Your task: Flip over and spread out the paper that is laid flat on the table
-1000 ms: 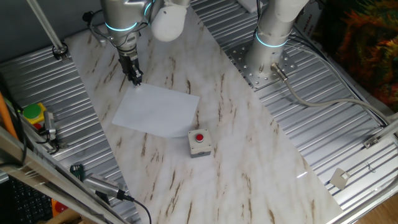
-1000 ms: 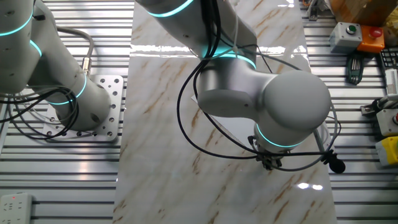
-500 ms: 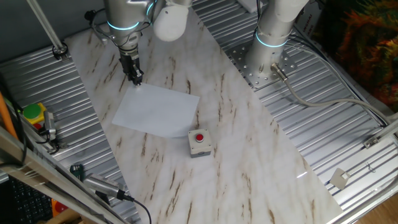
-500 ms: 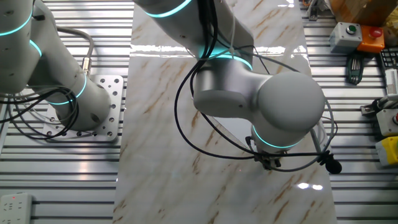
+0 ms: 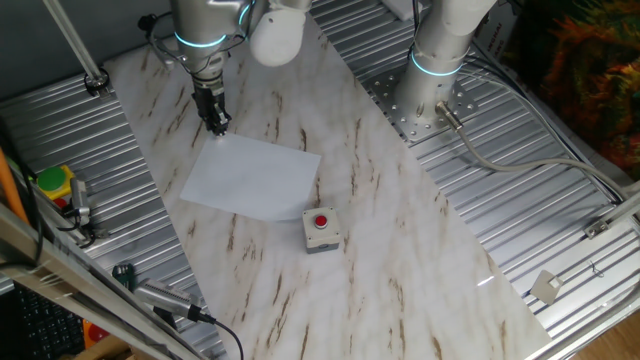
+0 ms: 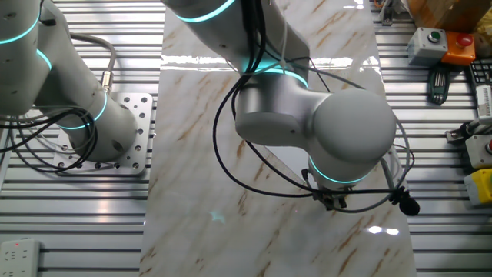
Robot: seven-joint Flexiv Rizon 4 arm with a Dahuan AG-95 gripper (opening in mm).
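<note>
The table (image 5: 400, 230), white marble-look with brown streaks, runs between ribbed metal panels (image 5: 70, 130). The paper (image 5: 250, 177) lies flat near its far end, a grey box with a red button (image 5: 320, 228) just beside its near corner. The gripper (image 5: 217, 127) hangs over the paper's far corner; whether its fingers are spread cannot be told.

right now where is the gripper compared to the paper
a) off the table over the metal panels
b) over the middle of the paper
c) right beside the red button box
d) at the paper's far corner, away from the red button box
d: the gripper points down at the far corner of the paper, while the red button box sits by the opposite near edge.
</note>
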